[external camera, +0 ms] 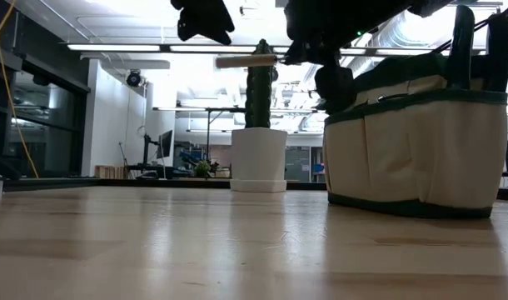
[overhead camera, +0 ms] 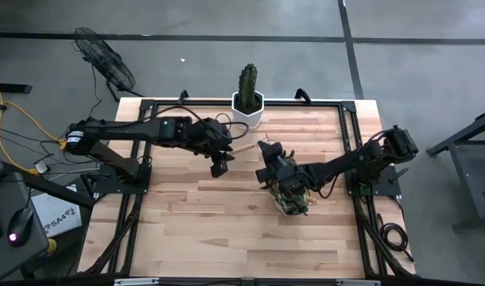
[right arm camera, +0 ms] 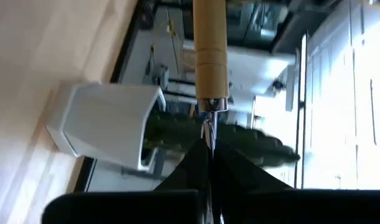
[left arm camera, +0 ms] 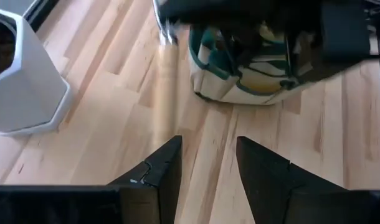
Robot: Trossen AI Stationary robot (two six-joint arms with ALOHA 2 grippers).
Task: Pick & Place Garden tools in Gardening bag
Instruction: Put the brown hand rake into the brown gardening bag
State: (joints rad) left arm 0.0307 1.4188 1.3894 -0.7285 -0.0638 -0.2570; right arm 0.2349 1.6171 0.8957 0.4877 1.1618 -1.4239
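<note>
Bag (overhead camera: pixel 292 197) of olive and tan fabric sits on the wooden table (overhead camera: pixel 226 230) right of centre, directly under the right gripper (overhead camera: pixel 268 159). Seen from above, that gripper reaches out past the bag's left side, with a pale wooden handle (overhead camera: pixel 242 148) sticking out from it toward the left gripper (overhead camera: pixel 219 167). The right wrist view alone shows the grasp: the two dark fingers (right arm camera: pixel 230 168) are pinched tight on the thin metal shank of the tool, whose wooden handle runs away from the camera, with the white hexagonal pot (right arm camera: pixel 106 127) and the green cactus (right arm camera: pixel 240 140) behind it. Which tool it is cannot be told, as its working end is hidden.

The low view shows the height that the overhead camera hides: the handle (external camera: pixel 247 61) is held level, well above the table and clearly higher than the bag's rim (external camera: pixel 412 96), in front of the cactus (external camera: pixel 258 92).

The left gripper hovers near the table's middle, just beside the handle's free end. Its wrist view shows its fingers (left arm camera: pixel 162 171) set apart with bare table between them, holding nothing, and the bag (left arm camera: pixel 252 74) just ahead
</note>
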